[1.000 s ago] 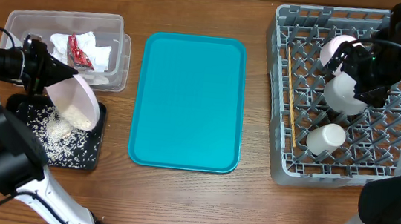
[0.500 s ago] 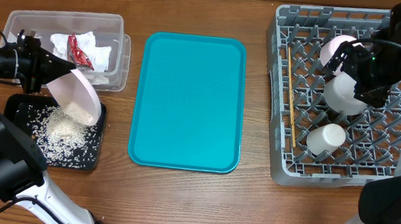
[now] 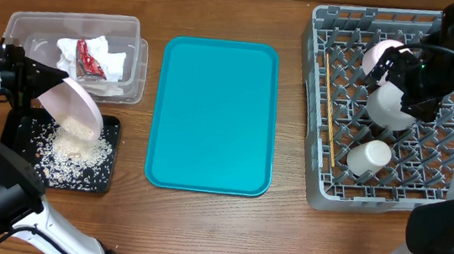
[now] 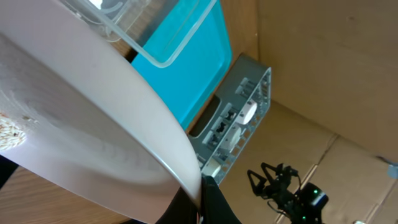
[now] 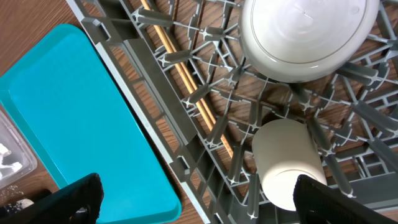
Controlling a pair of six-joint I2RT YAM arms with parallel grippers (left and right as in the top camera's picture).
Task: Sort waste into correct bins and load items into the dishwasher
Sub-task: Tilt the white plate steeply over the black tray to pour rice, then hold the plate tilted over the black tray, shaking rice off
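Observation:
My left gripper (image 3: 47, 89) is shut on the rim of the large pale pink plate (image 3: 77, 108), which tilts steeply over the black tray (image 3: 19, 125). Rice (image 3: 73, 146) lies heaped on that tray under the plate's low edge. In the left wrist view the plate (image 4: 81, 118) fills the left of the frame, its rim pinched between the dark fingers (image 4: 214, 200). The clear tub (image 3: 77, 20) holds white napkins (image 3: 111, 62) and a red wrapper (image 3: 92, 59). My right gripper (image 3: 407, 80) hangs open above the grey dish rack (image 3: 313, 111), which holds a bowl (image 5: 305, 31), a cup (image 5: 286, 155), a small pink dish (image 3: 380, 55) and chopsticks (image 5: 186, 81).
A flat teal tray (image 3: 215, 116) lies in the middle of the wooden table, between the bins and the rack. In the right wrist view the teal tray (image 5: 74, 118) borders the rack's left wall.
My left arm has drawn back to the left with the plate, and more rice has slid off it onto the black tray. The right arm has not moved.

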